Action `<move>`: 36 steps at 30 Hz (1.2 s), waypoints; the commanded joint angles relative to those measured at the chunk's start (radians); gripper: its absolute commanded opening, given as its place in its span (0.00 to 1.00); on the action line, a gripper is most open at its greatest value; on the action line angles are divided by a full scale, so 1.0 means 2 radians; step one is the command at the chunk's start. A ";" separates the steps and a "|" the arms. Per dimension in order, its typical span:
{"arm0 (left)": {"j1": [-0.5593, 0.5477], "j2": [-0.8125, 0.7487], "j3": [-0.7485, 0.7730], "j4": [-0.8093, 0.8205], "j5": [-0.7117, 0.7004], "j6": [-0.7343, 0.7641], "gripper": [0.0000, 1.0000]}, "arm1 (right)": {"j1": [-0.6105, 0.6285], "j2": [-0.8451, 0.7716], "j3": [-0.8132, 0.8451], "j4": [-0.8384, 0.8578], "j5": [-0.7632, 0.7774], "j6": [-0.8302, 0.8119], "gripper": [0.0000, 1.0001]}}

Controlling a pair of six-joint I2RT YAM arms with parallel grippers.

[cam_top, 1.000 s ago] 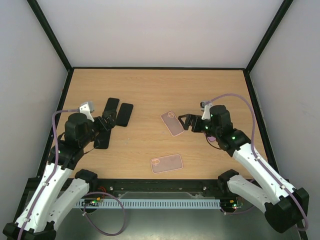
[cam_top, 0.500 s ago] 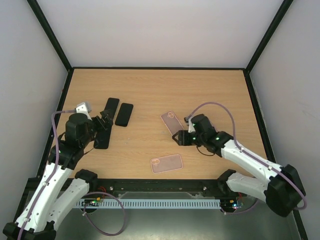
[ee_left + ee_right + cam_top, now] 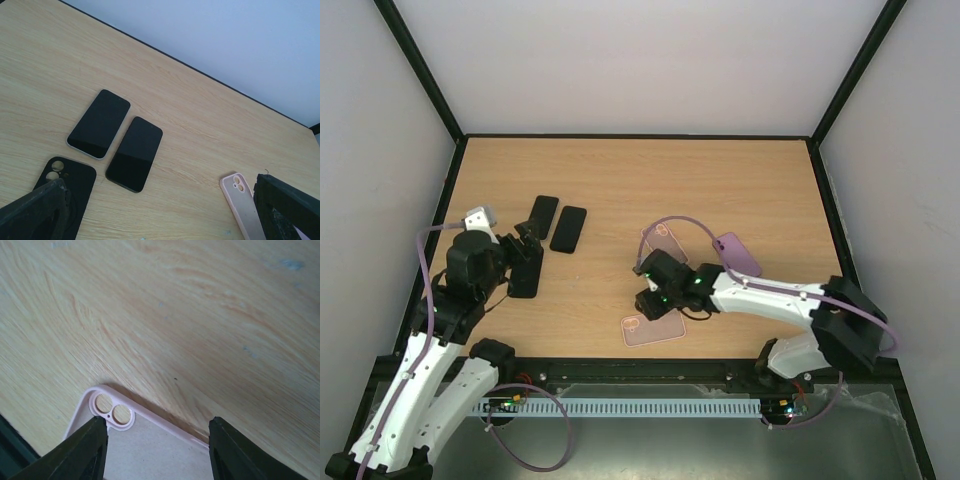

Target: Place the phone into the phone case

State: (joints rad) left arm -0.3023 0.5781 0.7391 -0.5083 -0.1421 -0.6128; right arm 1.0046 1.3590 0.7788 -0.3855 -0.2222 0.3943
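Observation:
Two black phones lie side by side at the left; the left wrist view shows them screen up. A black case lies just near of them. My left gripper is open and empty above that case. A pink case lies open side up near the front edge. My right gripper is open and low over its camera-hole end, with the fingers straddling it. A second pink case lies mid-table.
A mauve phone-shaped item lies right of the second pink case, behind my right arm. The right arm's cable arcs over that case. Black frame rails run along the table's left and right edges.
My right arm has swung left and toward the front edge, from the far pink case to the near one, uncovering the mauve item. The left gripper has barely shifted.

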 commanded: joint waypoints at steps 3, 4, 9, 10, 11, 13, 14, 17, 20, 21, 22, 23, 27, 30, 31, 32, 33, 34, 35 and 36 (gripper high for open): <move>0.003 -0.003 0.006 -0.011 -0.015 0.005 1.00 | 0.026 0.045 0.027 -0.028 0.035 -0.057 0.54; 0.003 -0.003 0.006 -0.011 -0.016 0.004 1.00 | 0.027 0.047 0.026 -0.026 0.029 -0.063 0.54; 0.002 0.001 0.006 -0.012 -0.016 0.002 1.00 | 0.028 0.071 0.031 -0.021 -0.006 -0.084 0.61; 0.003 0.001 0.006 -0.012 -0.016 0.002 1.00 | 0.028 0.075 0.034 -0.022 -0.004 -0.086 0.61; 0.003 0.002 0.005 -0.012 -0.016 0.002 1.00 | 0.028 0.080 0.037 -0.024 -0.001 -0.089 0.61; 0.003 0.002 0.005 -0.011 -0.015 0.002 1.00 | 0.029 0.087 0.041 -0.025 0.003 -0.092 0.61; 0.003 0.002 0.005 -0.012 -0.015 0.002 1.00 | 0.029 0.090 0.041 -0.026 0.003 -0.093 0.61; 0.003 0.002 0.004 -0.010 -0.015 0.002 1.00 | 0.031 0.101 0.046 -0.028 0.003 -0.097 0.61; 0.003 0.004 0.003 -0.009 -0.015 0.001 1.00 | 0.037 0.110 0.052 -0.032 0.016 -0.102 0.61; 0.002 0.004 0.003 -0.009 -0.014 0.001 1.00 | 0.039 0.113 0.054 -0.033 0.019 -0.103 0.61; 0.002 0.004 0.003 -0.009 -0.014 0.001 1.00 | 0.041 0.118 0.057 -0.035 0.024 -0.105 0.61; 0.002 0.003 0.004 -0.009 -0.012 0.001 1.00 | 0.043 0.123 0.059 -0.037 0.028 -0.106 0.62; 0.003 0.001 0.004 -0.008 -0.011 0.005 1.00 | 0.050 0.139 0.072 -0.045 0.049 -0.110 0.61; 0.003 -0.003 0.005 -0.009 -0.013 0.005 1.00 | 0.050 0.142 0.076 -0.040 0.052 -0.114 0.58; 0.003 -0.005 0.005 -0.009 -0.014 0.005 1.00 | 0.050 0.142 0.076 -0.038 0.052 -0.116 0.56; 0.003 -0.007 0.005 -0.008 -0.015 0.005 1.00 | 0.050 0.144 0.077 -0.036 0.052 -0.118 0.54; 0.002 -0.009 0.005 -0.008 -0.015 0.005 1.00 | 0.050 0.144 0.078 -0.033 0.052 -0.119 0.52; 0.003 -0.010 0.005 -0.008 -0.016 0.006 1.00 | 0.051 0.146 0.078 -0.032 0.052 -0.120 0.49; 0.003 -0.012 0.004 -0.009 -0.017 0.007 1.00 | 0.050 0.148 0.079 -0.032 0.051 -0.122 0.47; 0.002 -0.013 0.005 -0.009 -0.017 0.008 1.00 | 0.050 0.150 0.079 -0.031 0.050 -0.123 0.46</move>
State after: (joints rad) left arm -0.3023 0.5682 0.7391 -0.5163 -0.1589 -0.6125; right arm 1.0985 1.6382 0.9108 -0.4366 -0.1493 0.1696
